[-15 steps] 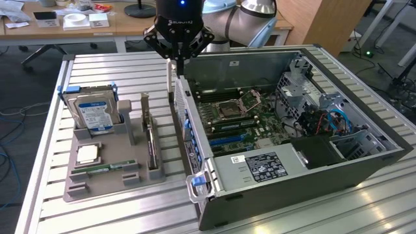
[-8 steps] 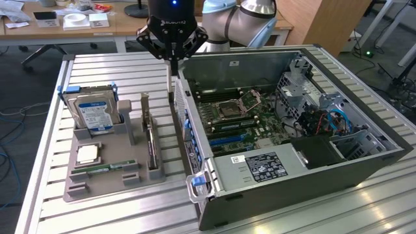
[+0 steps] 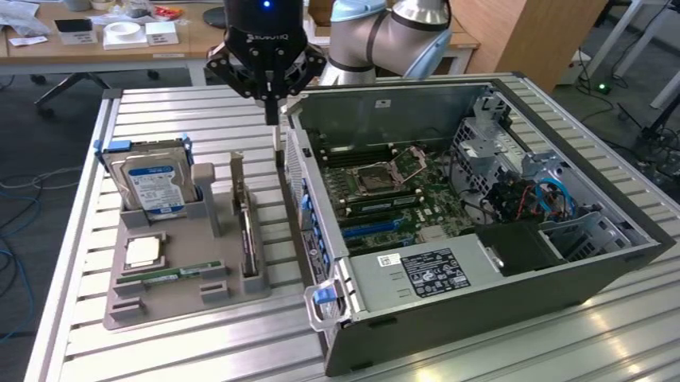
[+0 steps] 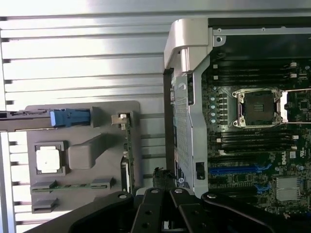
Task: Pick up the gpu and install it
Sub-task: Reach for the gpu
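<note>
The gpu stands on its edge in a slot of the grey holder, a thin green card with a silver bracket end, just beside the open computer case. In the wrist view the gpu appears edge-on at the holder's rim. My gripper hangs above the far end of the gpu, near the case's back corner, with its fingers shut together and nothing between them. The black gripper linkages also appear in the wrist view.
A silver hard drive with a blue-white label, a CPU and a memory stick also sit in the holder. Inside the case the motherboard lies exposed, with blue slots. Everything rests on a slatted metal table.
</note>
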`<state>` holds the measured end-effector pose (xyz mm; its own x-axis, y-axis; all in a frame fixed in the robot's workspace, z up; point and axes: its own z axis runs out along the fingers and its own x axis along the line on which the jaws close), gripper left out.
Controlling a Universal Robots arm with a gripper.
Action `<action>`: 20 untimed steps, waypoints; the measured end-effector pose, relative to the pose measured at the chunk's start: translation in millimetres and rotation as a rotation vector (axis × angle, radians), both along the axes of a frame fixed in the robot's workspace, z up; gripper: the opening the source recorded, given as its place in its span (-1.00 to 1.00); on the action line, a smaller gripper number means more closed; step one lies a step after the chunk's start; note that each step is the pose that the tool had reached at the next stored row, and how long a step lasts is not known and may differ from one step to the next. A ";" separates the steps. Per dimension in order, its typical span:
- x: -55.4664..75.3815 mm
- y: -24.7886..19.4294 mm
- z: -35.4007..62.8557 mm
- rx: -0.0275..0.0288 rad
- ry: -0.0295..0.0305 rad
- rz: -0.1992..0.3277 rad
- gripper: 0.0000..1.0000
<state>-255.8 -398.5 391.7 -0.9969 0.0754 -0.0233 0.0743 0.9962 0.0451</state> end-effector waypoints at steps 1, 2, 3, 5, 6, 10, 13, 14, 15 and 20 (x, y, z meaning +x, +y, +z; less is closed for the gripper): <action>-1.1 0.0 0.0 0.0000 0.0000 0.000 -0.79; -1.8 0.0 0.0 0.0000 0.0000 0.000 -0.79; -2.5 0.0 0.0 0.0000 0.0000 0.000 -0.79; -3.0 0.0 0.0 0.0000 0.0000 0.000 -0.79; -3.2 0.0 0.0 0.0000 0.0001 0.000 -0.79; -3.4 0.0 0.0 -0.0001 0.0001 0.000 -0.79; -4.7 0.0 -0.1 -0.0001 0.0001 0.000 -0.79; -5.4 0.0 -0.1 -0.0001 0.0002 0.000 -0.79; -6.2 0.0 -0.3 0.0000 0.0000 0.000 -0.79; -8.3 0.0 -0.5 0.0001 0.0000 0.000 -0.79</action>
